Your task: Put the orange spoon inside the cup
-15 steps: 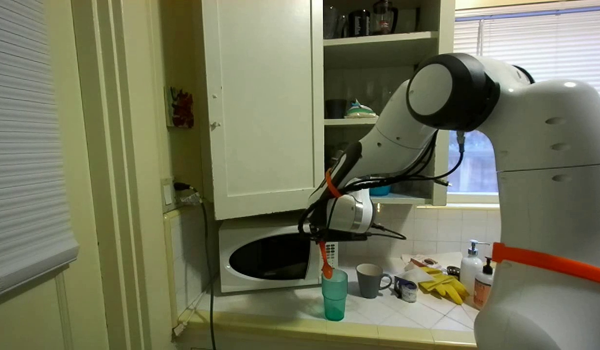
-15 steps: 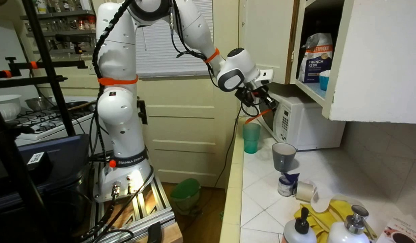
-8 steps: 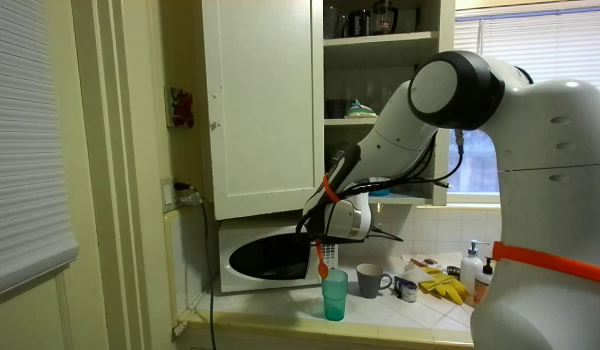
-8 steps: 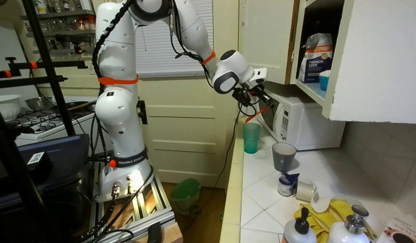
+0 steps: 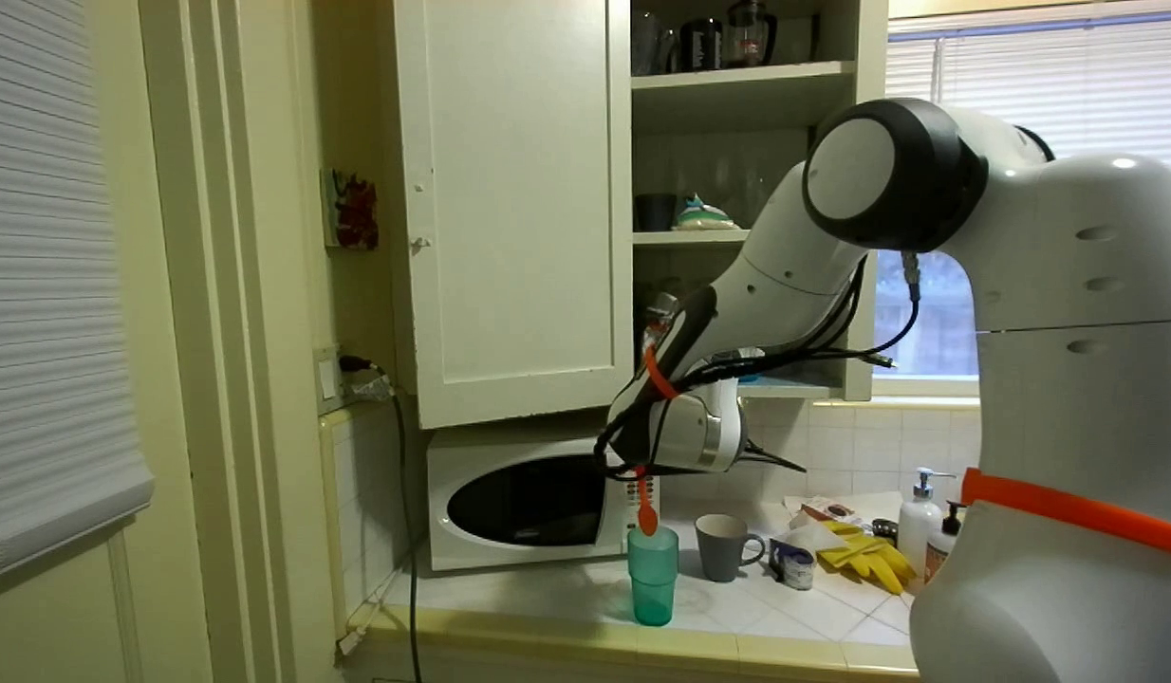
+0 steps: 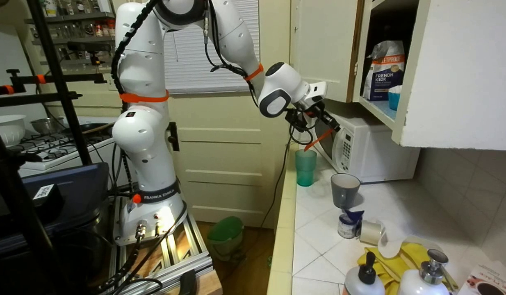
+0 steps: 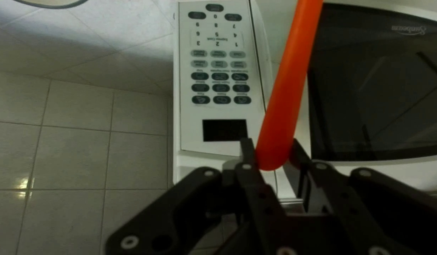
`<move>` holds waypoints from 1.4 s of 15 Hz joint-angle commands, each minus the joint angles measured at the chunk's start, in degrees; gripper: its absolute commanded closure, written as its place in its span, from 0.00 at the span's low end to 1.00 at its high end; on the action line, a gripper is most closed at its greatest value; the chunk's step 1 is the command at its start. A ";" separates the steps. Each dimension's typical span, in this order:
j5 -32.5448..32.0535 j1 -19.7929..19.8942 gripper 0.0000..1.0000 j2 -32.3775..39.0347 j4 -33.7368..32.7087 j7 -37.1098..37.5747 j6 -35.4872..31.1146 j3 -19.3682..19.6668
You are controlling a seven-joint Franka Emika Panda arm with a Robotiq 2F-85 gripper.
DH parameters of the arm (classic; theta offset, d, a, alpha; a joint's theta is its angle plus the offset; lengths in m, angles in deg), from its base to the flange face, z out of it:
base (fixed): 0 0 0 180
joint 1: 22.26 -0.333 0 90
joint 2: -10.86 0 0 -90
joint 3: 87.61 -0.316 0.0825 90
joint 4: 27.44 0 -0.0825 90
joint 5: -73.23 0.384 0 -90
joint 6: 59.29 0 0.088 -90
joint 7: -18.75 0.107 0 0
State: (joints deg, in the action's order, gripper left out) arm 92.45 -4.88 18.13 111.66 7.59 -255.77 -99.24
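Observation:
The orange spoon (image 5: 646, 503) hangs tilted, bowl end down, above the teal cup (image 5: 653, 583) in both exterior views. Its bowl appears just above the cup's rim; I cannot tell whether it dips inside. The cup stands upright near the counter's front edge, and also shows in an exterior view (image 6: 305, 170). My gripper (image 6: 336, 128) is shut on the handle end of the spoon (image 6: 318, 139). In the wrist view the gripper (image 7: 273, 154) has the handle (image 7: 287, 88) between its two fingertips; the spoon's bowl and the cup are out of that view.
A grey mug (image 5: 721, 550) stands beside the cup. The white microwave (image 6: 376, 147) is right behind the gripper, under an open cabinet door (image 5: 519, 209). A small jar (image 6: 347, 226), yellow gloves (image 6: 413, 258) and soap bottles (image 5: 920, 531) are further along the counter.
The spoon and gripper first shifted slightly left in an exterior view, then back right and a little up, so the bowl is now over the middle of the cup's rim. The cup has not moved.

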 commanded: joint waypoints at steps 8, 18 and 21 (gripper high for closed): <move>-9.79 -9.04 0.94 2.16 2.35 6.77 -5.26 11.70; -10.94 -12.33 0.94 3.63 2.83 9.56 -5.44 14.18; -10.80 -12.79 0.93 3.93 2.87 9.26 -5.96 14.92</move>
State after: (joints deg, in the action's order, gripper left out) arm 82.81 -16.49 21.36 113.72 15.38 -259.25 -85.88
